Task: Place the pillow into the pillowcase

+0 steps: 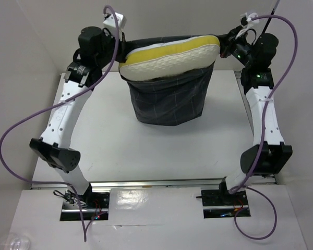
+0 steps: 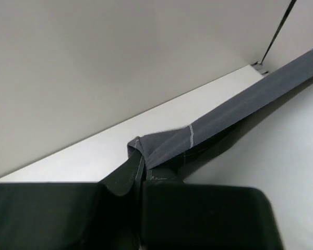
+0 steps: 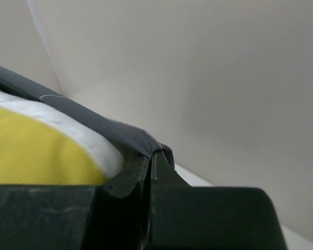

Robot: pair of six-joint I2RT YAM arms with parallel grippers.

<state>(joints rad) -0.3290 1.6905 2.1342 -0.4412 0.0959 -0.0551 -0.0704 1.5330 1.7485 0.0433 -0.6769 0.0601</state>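
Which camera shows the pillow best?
The top external view: most of the pillow shows, sitting in the mouth of the pillowcase. The right wrist view catches only a yellow-and-white end; the left wrist view shows only a plain white part.

White-and-yellow pillow (image 1: 169, 57) jutting from the mouth of hanging dark checked pillowcase (image 1: 169, 101), bottom edge near tabletop

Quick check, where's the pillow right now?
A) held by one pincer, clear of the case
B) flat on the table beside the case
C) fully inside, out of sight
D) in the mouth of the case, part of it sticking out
D: the pillow sits in the open top of the hanging pillowcase, white and yellow showing above the rim, while the left pincer and right pincer each pinch a corner.
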